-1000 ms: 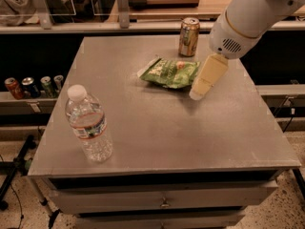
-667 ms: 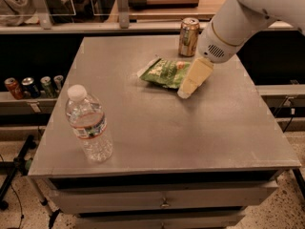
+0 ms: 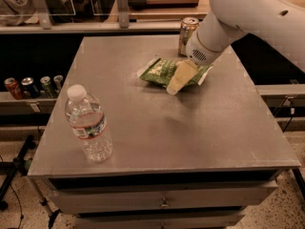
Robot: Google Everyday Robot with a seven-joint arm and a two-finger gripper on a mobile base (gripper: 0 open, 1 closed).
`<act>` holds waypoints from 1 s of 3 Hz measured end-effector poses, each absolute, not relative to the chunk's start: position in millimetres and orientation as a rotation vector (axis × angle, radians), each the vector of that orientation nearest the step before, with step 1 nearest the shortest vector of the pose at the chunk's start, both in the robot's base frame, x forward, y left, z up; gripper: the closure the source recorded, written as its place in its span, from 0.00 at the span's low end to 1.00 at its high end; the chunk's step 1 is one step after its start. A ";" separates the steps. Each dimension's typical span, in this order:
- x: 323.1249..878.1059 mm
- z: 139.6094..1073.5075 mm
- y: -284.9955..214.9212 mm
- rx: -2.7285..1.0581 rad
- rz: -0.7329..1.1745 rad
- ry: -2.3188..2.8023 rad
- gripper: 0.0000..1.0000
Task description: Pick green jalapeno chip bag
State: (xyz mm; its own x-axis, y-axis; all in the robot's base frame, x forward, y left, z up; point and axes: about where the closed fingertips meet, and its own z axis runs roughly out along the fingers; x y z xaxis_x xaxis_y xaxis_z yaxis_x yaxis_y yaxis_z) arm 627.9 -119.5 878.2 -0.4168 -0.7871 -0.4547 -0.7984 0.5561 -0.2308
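Observation:
The green jalapeno chip bag point(image 3: 162, 71) lies flat on the grey table point(image 3: 157, 128), toward the back middle. It is crinkly green foil with white edges. My gripper point(image 3: 175, 85) hangs from the white arm point(image 3: 238, 23) that comes in from the upper right. It sits over the right half of the bag and hides part of it, its pale tip at the bag's front edge.
A gold-green drink can point(image 3: 188, 34) stands just behind the bag, close to the arm. A clear water bottle point(image 3: 89, 125) stands at the front left. Several cans point(image 3: 33, 86) sit on a low shelf left of the table. Drawers run under the table front.
The gripper has moved left and toward the bag, from beside its right end to over its right half. The bag, can and bottle have not moved.

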 end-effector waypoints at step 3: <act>642.0 843.7 -118.6 -1.221 0.103 2.297 0.64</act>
